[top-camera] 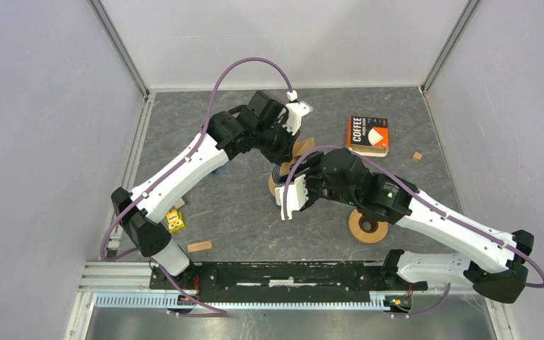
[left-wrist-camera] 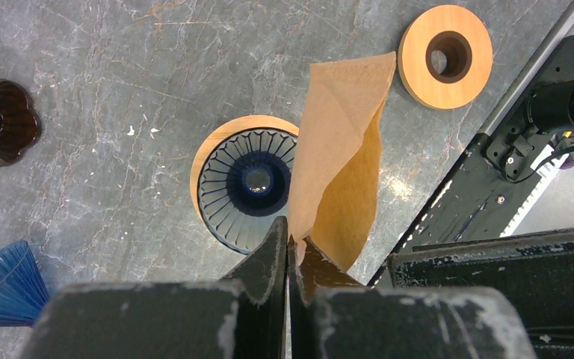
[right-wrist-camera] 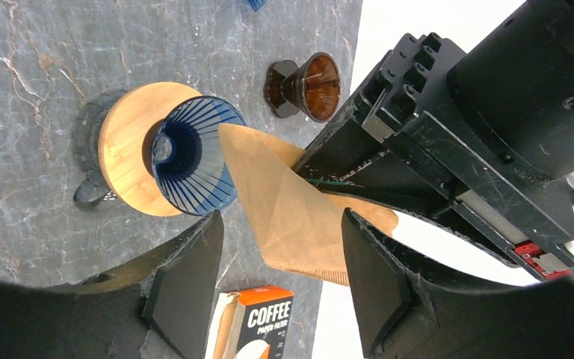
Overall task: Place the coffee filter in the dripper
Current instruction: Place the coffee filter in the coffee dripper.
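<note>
Wooden flat ring (top-camera: 367, 227) lies on the grey marbled bench (top-camera: 241, 212), nearest the arm bases. Right fingers (right-wrist-camera: 187, 277) are released and spread, one on each side of the brown paper cone coffee filter (left-wrist-camera: 344, 134). Left fingers (left-wrist-camera: 269, 254) are clenched on the filter's edge and hold it in the air just beside the dark blue ribbed dripper (left-wrist-camera: 254, 183) in its wooden collar, not inside it; an orange-and-black coffee filter box (top-camera: 368, 134) sits farther back.
</note>
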Robot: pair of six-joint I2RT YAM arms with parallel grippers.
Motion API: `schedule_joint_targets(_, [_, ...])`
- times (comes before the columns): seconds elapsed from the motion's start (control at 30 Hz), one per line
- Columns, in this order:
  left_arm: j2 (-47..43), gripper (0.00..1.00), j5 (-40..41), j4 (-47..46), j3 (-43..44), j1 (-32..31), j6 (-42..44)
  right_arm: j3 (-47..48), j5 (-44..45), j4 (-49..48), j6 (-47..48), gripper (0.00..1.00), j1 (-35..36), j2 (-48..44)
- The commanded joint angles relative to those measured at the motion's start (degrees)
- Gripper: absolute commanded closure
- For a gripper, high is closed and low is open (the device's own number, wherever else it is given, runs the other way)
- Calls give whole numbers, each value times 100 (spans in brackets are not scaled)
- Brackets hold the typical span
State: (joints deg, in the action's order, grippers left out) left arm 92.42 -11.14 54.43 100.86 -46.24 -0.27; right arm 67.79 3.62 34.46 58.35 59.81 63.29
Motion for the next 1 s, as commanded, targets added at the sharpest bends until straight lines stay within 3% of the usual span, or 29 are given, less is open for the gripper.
schedule_joint_targets(0.0, [-20,98,-169,15,-12,1,314,253,377,-88,263,35,107,34])
schedule_joint_targets(0.97, [-215,98,-273,-27,-190,-8,388,367,1290,-40,795,39,332,557])
